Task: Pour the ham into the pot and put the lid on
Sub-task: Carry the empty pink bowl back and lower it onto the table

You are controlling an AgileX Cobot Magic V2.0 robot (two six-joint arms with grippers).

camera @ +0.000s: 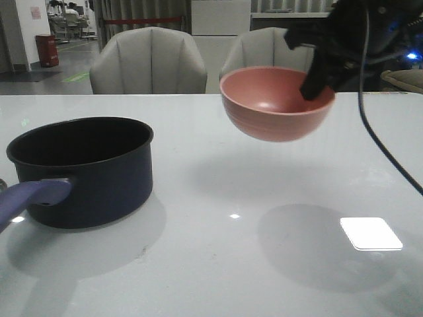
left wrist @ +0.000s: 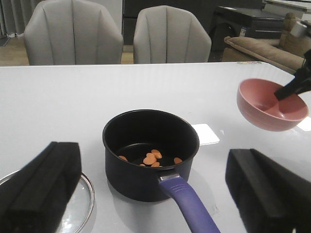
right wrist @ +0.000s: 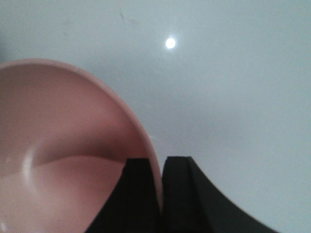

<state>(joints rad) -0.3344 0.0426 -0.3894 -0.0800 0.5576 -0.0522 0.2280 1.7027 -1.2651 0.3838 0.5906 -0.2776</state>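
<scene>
So, ham already down in the pot — lid flat on the counter right under the wide-open left gripper, way nearer than the right gripper clamping the pink bowl.

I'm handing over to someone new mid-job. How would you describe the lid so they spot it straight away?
Start at the dark blue pot with the purple handle, on the robot's left part of the white table. In the left wrist view, the lid lies flat on the table beside the pot, partly hidden behind an end effector finger. Unlike the pot and the pink bowl, it is see-through glass with a shiny metal rim.
</scene>
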